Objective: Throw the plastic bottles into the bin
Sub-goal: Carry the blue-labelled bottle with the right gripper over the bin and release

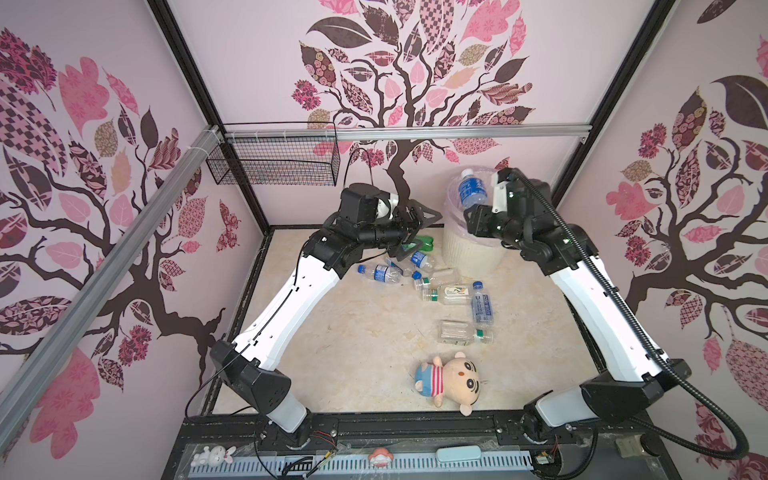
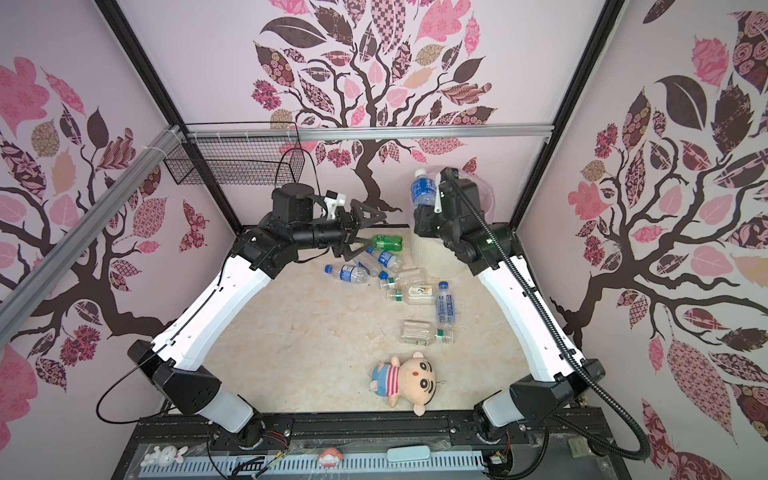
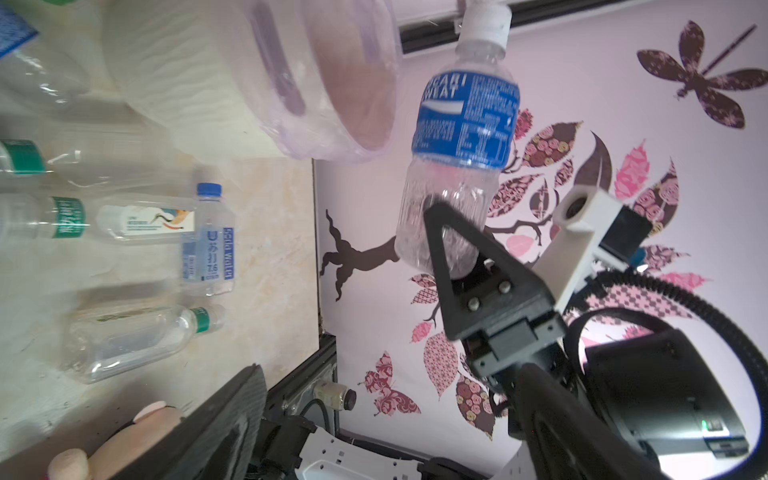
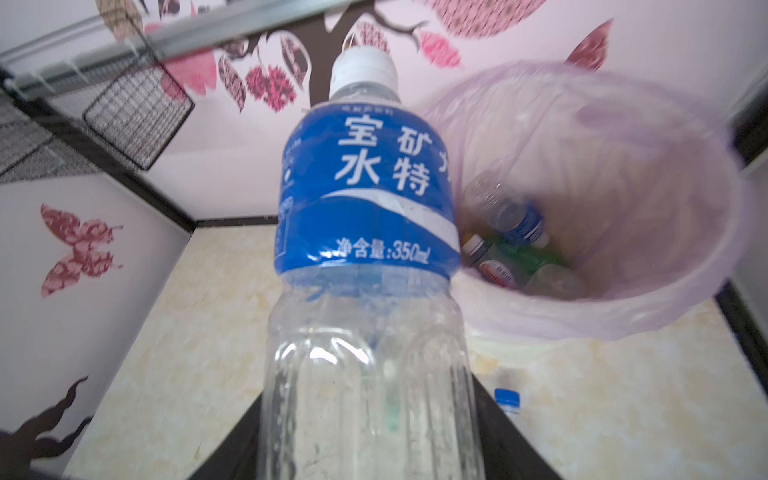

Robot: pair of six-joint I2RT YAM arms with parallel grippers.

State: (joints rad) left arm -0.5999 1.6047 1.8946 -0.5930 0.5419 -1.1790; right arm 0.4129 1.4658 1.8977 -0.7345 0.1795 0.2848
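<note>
A: What sort of place is this?
B: A robot test booth, lab-style. Black frame posts [image 1: 192, 70] hold walls [image 1: 249, 62] papered with a pink tree.
A: What else?
B: A left arm [image 1: 286, 299] and a right arm [image 1: 594, 309] are mounted on a rail [image 1: 415, 426] along the front edge of the floor [image 1: 332, 353], with a cable duct [image 1: 415, 463] beside it.

On the blue-labelled bottle [image 4: 368, 199] the label reads "宝矿", "水特", "净含量:350mL" and, on another side, "CARI" over "WEAT".

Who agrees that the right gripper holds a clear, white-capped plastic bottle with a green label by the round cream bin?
The label is blue, not green: see the right wrist view. The right gripper does hold the clear plastic bottle by the cream bin.
</note>
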